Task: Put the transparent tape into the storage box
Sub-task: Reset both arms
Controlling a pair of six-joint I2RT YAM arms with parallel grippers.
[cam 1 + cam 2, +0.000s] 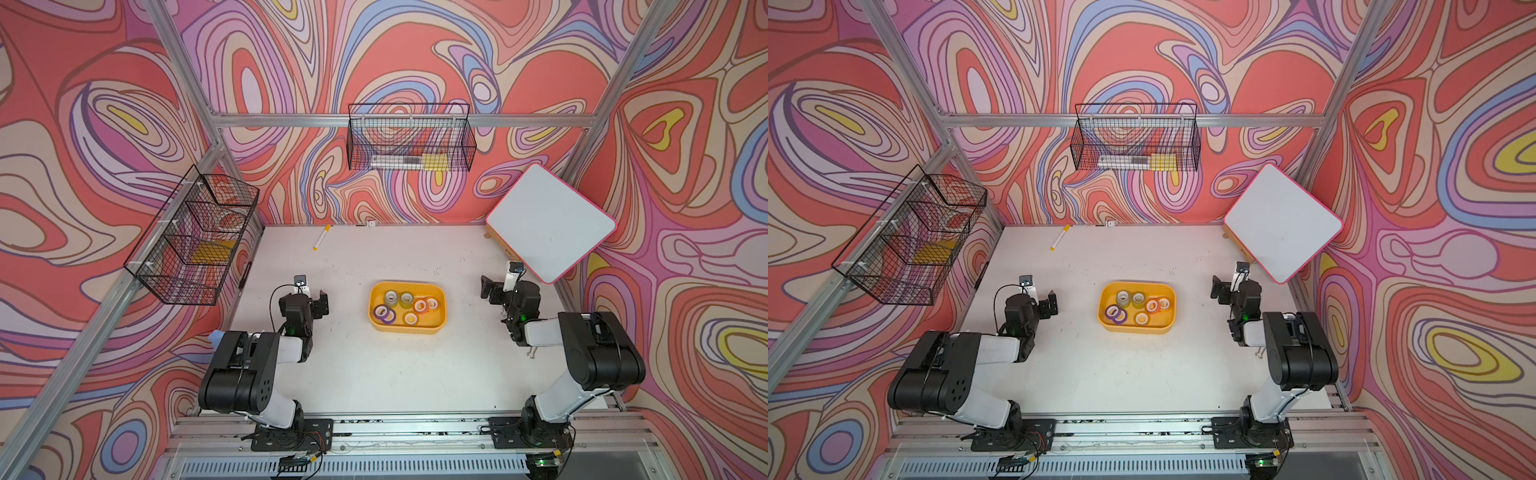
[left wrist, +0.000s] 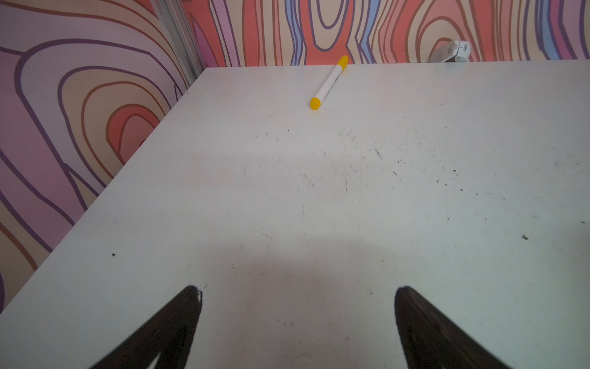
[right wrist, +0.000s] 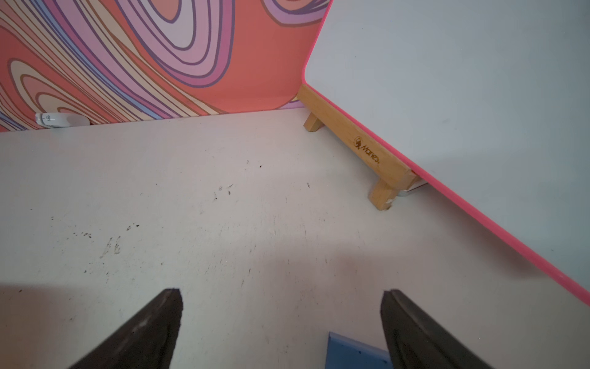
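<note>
One scuffed white tabletop (image 1: 374,374); one shallow yellow-orange plastic storage box (image 1: 441,328) at its centre; left claw (image 2: 298,289), right claw (image 3: 282,290) — both spread wide, empty; several transparent tape rolls (image 1: 390,297) — inside the box.

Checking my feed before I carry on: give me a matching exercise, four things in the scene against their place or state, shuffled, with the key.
Things:
1. storage box
2. marker
3. whiteboard
4. left gripper

Places or states:
A. open, holding nothing
B. lying near the far edge of the table
C. mid-table, with tape rolls inside
D. propped in the far right corner

Pairs: 1-C, 2-B, 3-D, 4-A
</note>
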